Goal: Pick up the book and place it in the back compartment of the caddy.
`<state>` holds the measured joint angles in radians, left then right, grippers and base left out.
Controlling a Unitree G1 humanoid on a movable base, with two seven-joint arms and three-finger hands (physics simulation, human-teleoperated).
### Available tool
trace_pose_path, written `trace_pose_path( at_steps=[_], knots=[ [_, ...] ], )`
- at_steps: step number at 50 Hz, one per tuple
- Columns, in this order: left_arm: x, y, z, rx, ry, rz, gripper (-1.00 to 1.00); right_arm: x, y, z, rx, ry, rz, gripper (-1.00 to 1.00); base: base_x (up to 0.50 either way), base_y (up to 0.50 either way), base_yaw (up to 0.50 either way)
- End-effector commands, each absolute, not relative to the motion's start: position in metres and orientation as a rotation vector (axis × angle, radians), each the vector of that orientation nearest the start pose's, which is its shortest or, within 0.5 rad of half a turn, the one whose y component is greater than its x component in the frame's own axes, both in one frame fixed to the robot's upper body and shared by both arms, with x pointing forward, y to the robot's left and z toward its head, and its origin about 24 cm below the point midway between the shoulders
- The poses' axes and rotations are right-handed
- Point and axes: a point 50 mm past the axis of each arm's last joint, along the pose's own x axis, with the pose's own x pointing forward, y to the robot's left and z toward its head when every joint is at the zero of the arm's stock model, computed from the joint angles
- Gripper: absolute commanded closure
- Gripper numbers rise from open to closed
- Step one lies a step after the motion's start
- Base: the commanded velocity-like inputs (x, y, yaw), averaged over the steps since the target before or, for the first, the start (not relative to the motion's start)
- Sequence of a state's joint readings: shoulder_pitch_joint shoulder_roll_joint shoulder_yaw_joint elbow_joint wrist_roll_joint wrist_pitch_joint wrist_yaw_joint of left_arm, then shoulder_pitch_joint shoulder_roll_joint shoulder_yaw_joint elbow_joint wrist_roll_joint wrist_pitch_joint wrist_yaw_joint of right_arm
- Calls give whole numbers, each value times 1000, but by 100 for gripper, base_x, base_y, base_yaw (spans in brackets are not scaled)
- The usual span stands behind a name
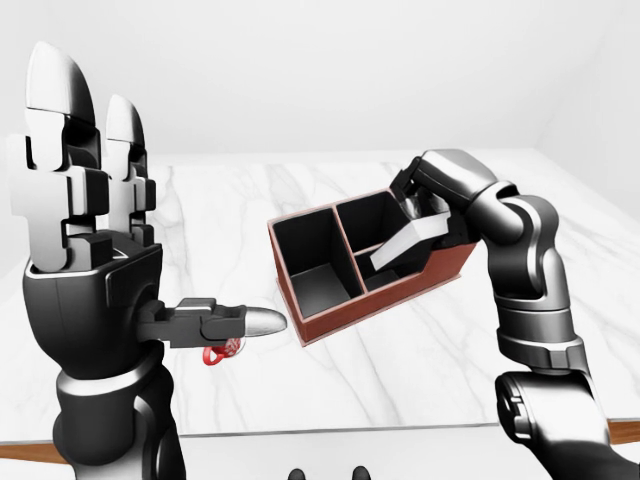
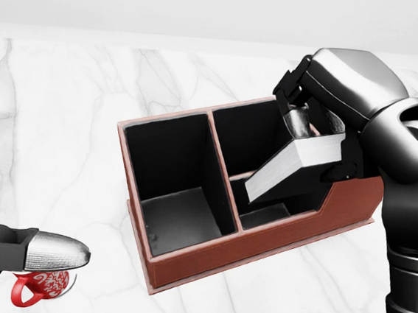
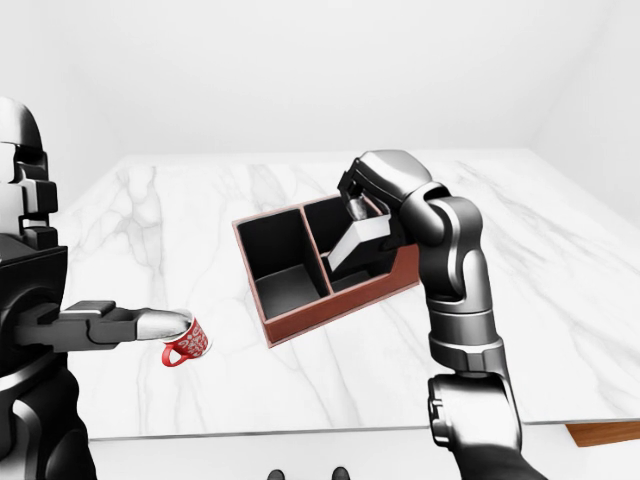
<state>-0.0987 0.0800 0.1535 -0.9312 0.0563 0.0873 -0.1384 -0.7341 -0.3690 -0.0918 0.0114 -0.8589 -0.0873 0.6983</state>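
The caddy (image 2: 259, 249) is a red-brown box with black compartments, lying askew on the white marble table (image 3: 560, 300). It has one large compartment on the left and two smaller ones on the right, one above the other in the head view. My right hand (image 2: 306, 129) is shut on the white-edged book (image 2: 297, 165). The book is steeply tilted, with its lower end down inside the right side of the caddy near the divider between the two small compartments. My left hand (image 1: 150, 230) is open and empty, raised at the left with fingers upright.
A small red mug (image 3: 186, 342) stands on the table just under my left thumb (image 2: 51, 252), left of the caddy. The table's near edge runs along the bottom of the eye views. A wooden floor strip (image 3: 605, 432) shows at the lower right.
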Motion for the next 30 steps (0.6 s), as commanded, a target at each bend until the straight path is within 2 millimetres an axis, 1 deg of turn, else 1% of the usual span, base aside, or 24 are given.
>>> trace_pose_path(
  at_steps=[1,12,15,23,30],
  knots=[
    [174,164,246,235,-930,-5,-100,345,-160,244,-1364,-295,284,100,0,0,0],
    [175,164,245,233,-924,-5,-100,351,-160,240,-1377,-279,256,100,0,0,0],
    [175,165,245,234,-925,-4,-100,353,-160,236,-1381,-272,244,100,0,0,0],
    [175,165,245,235,-926,-3,-100,356,-158,234,-1388,-270,236,100,0,0,0],
    [174,164,246,235,-932,-5,-100,359,-157,228,-1390,-258,229,100,0,0,0]
  ],
)
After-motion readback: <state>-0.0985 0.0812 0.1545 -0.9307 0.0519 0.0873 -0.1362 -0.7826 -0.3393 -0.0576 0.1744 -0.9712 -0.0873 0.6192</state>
